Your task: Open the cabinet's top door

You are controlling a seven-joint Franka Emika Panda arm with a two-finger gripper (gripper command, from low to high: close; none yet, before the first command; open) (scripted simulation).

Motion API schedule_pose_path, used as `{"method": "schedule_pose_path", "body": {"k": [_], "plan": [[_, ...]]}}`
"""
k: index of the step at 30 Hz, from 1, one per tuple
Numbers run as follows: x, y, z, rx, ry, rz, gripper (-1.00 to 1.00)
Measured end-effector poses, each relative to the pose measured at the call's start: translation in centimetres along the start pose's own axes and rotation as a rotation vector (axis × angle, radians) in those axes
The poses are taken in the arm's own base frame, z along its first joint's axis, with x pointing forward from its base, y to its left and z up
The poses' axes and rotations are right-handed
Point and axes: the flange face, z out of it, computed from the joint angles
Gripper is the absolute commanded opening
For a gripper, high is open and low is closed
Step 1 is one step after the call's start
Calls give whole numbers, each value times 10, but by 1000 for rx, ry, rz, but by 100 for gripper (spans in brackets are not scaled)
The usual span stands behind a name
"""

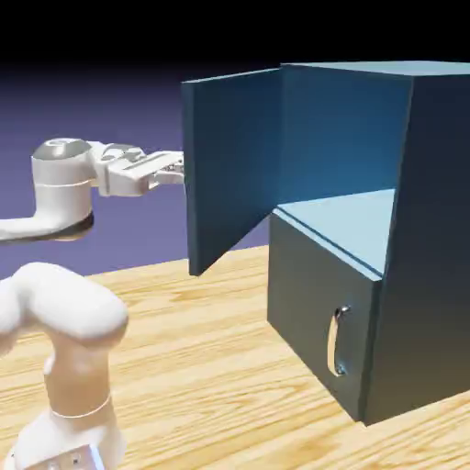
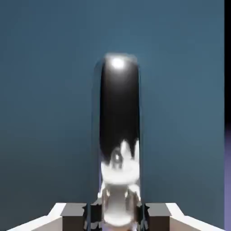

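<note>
The top door [image 1: 231,170] stands swung wide from the teal cabinet [image 1: 431,239], upright, its face toward the arm, whose gripper [image 1: 180,171] pinches the door's long silver handle [image 2: 119,135], above the wooden table [image 1: 202,349].

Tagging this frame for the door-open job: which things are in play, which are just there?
In play:
cabinet
top door, swung wide open
its silver handle
pincer, shut on that handle

Just there:
lower door, closed
its short handle
wooden table
</note>
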Motion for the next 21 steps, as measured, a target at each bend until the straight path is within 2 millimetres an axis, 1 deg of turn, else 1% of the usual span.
{"method": "schedule_pose_path", "body": {"k": [5, 12, 16, 21], "plan": [[-15, -15, -43, -87, 87, 0, -100], [-43, -43, -100, -215, 214, 0, -100], [-59, -59, -126, -277, 277, 0, -100], [-79, -79, -152, -347, 347, 0, -100]]}}
